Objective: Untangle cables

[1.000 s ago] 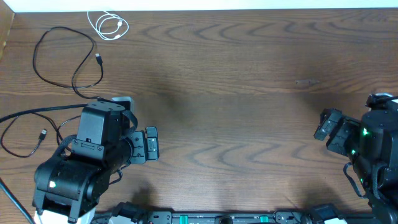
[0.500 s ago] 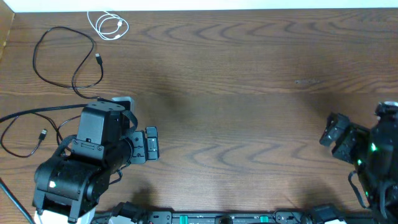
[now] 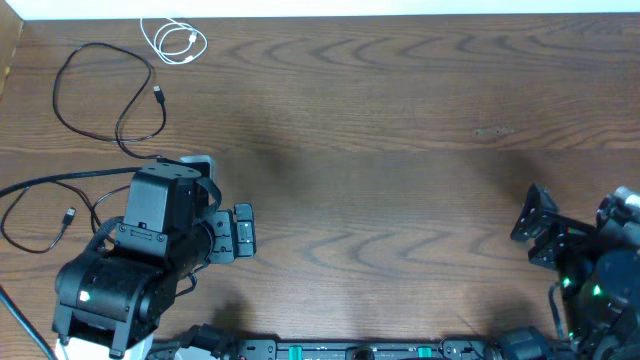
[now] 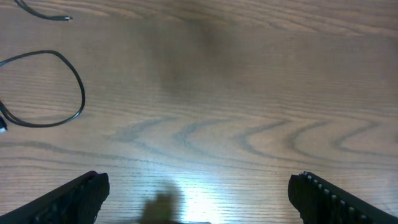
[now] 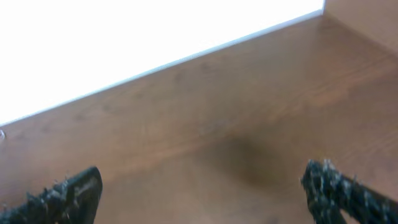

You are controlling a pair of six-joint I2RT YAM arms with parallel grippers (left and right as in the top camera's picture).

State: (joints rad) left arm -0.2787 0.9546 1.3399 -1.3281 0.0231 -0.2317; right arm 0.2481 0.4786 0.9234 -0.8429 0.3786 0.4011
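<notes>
Cables lie by the left arm, far from the right arm.

From above, the white cable [image 3: 175,40], looped black cable [image 3: 158,96] and second black cable [image 3: 68,214] sit far left, behind the left gripper [image 3: 243,232]. The right gripper [image 3: 536,232] is far away. The left wrist shows wide-apart fingers [image 4: 68,199] and a black loop [image 4: 83,99]. The right wrist shows spread fingers [image 5: 62,193] and no cable.

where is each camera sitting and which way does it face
overhead: fixed above the table, straight down; left arm, right arm and cables show.
left wrist: on left arm, aimed down at the table; own open fingers low in frame.
right wrist: on right arm, tilted towards the table's bright far edge; own open fingers low.
shared: overhead and left wrist both show the black cable loop.
</notes>
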